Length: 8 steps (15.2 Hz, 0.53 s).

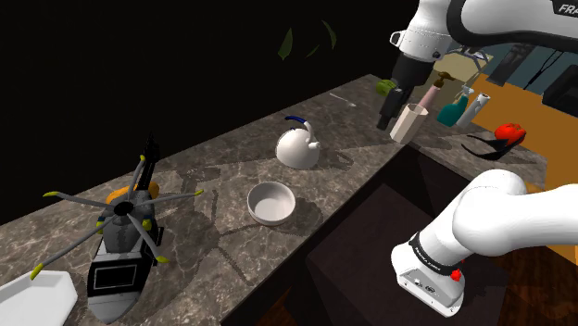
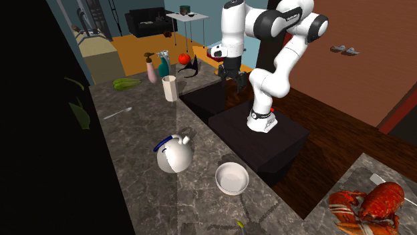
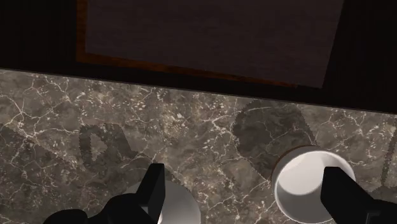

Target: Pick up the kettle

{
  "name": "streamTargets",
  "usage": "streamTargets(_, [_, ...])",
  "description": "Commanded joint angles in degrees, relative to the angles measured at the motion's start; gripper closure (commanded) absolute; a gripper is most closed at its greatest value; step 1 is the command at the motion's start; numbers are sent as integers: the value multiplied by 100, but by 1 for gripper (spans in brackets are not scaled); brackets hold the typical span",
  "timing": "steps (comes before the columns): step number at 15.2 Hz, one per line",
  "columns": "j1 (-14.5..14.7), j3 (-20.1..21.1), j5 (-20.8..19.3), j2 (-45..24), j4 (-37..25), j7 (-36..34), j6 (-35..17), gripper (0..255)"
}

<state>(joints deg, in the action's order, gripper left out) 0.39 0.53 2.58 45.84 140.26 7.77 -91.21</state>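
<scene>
- Your gripper (image 2: 230, 81) hangs high above the marble counter (image 1: 208, 157). Its fingers (image 3: 153, 188) are spread apart and clasp nothing, so you are at the approach step (no grasp begun).
- The kettle (image 1: 298, 146), white with a blue handle (image 1: 295, 119), stands upright on the counter between the pale cup (image 1: 408, 123) and the white bowl (image 1: 271, 203), well apart from the gripper. Next, I judge, you must travel over it, line the open jaws across the handle, then descend.
- The cup stands nearest the gripper's path, so mind it as you set off.
- The bowl sits near the kettle, toward the counter's edge, and a low sweep could knock it.
- Farther along, the toy helicopter (image 1: 120, 241) and the white tray (image 1: 42, 294) lie well apart from the kettle.
</scene>
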Motion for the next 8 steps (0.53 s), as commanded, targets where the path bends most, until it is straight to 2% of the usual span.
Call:
streamTargets(1, [0, 0, 0, 0, 0, 0, 0, 0])
streamTargets(8, [-133, -43, -105, -1608, -340, -62, -992, 0])
